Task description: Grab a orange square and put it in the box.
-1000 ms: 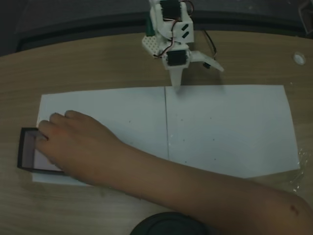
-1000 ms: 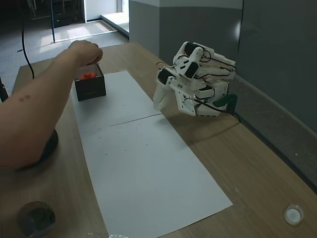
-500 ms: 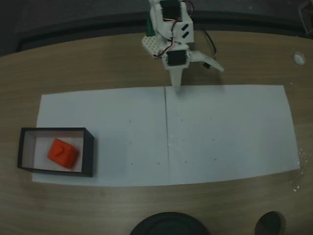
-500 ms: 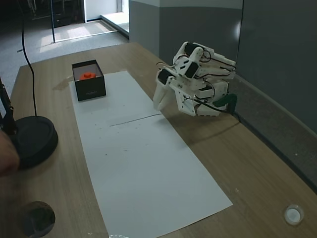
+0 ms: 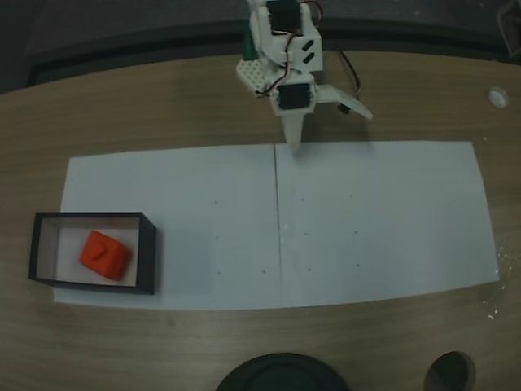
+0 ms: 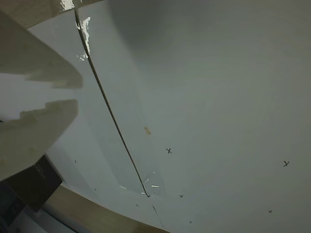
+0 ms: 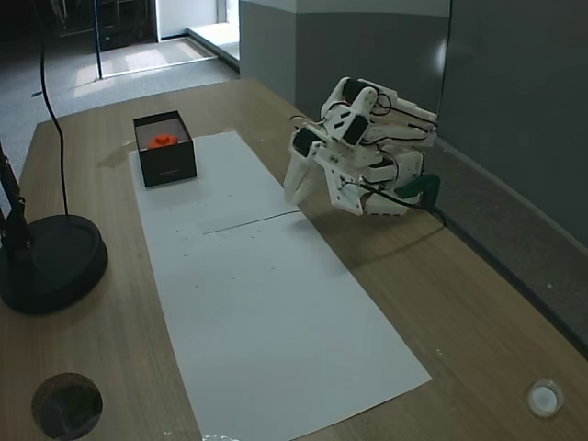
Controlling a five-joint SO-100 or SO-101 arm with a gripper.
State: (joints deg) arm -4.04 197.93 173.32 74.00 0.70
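Observation:
The orange square point(image 5: 104, 255) lies inside the box point(image 5: 151, 252), a black-walled, white-floored box at the left end of the paper in a fixed view. In another fixed view the orange square point(image 7: 163, 141) peeks over the wall of the box point(image 7: 168, 165) at the far end of the paper. My arm is folded at the table's back edge, far from the box. My gripper point(image 5: 293, 147) points down at the paper's seam, and its tip point(image 7: 294, 193) hangs just above it. In the wrist view the gripper point(image 6: 77, 93) has its fingers point(image 6: 43, 126) nearly together with nothing between them.
Two white paper sheets point(image 5: 374, 220) cover the table's middle. A black round base point(image 7: 50, 262) and a dark round object point(image 7: 66, 404) stand on the near side. A small white cap point(image 5: 497, 97) lies at the far right. A wall runs behind the arm.
A person's hand and forearm that reached over the box a second ago have withdrawn out of view. The orange square now shows lying in the box. The arm has not moved.

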